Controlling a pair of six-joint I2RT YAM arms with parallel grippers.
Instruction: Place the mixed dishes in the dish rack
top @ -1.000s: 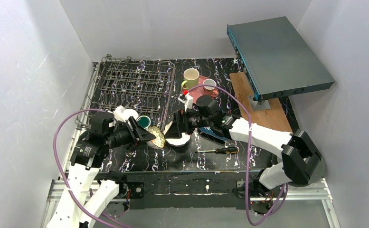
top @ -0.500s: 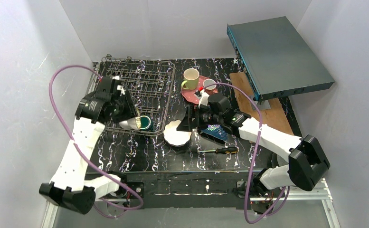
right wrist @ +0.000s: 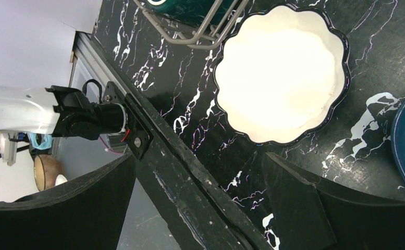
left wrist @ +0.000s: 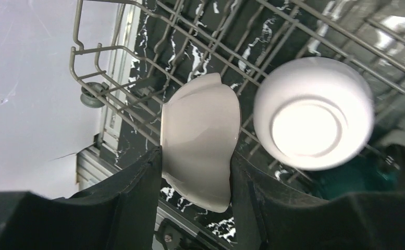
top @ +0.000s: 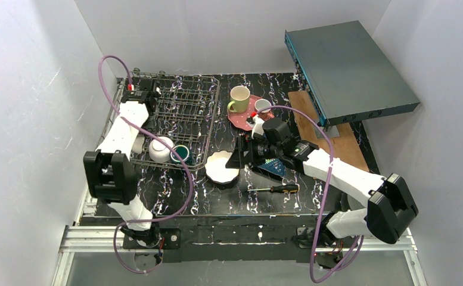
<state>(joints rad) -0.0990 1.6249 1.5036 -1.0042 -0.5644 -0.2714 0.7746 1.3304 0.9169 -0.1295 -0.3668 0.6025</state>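
Observation:
My left gripper (left wrist: pixel 196 156) is shut on the floral cream bowl (left wrist: pixel 200 138) and holds it on edge inside the near-left corner of the dish rack (top: pixel 175 107). A white bowl (top: pixel 160 149) lies upside down in the rack beside it, next to the green-inside cup (top: pixel 180 154). My right gripper (top: pixel 235 158) is open and empty just right of a white scalloped bowl (top: pixel 221 168) on the table. The blue leaf-shaped plate (top: pixel 272 167) lies under the right arm. The yellow-green mug (top: pixel 239 97) and the small salmon cup (top: pixel 263 106) stand on the pink plate (top: pixel 244 118).
A black-and-yellow-handled screwdriver (top: pixel 274 189) lies near the table's front edge. A teal-grey metal box (top: pixel 348 68) leans over a wooden board (top: pixel 330 134) at the back right. White walls stand close on both sides.
My left arm swung from the table's near left back over the rack, carrying the floral bowl into it. My right gripper drew back a little to the right of the scalloped bowl.

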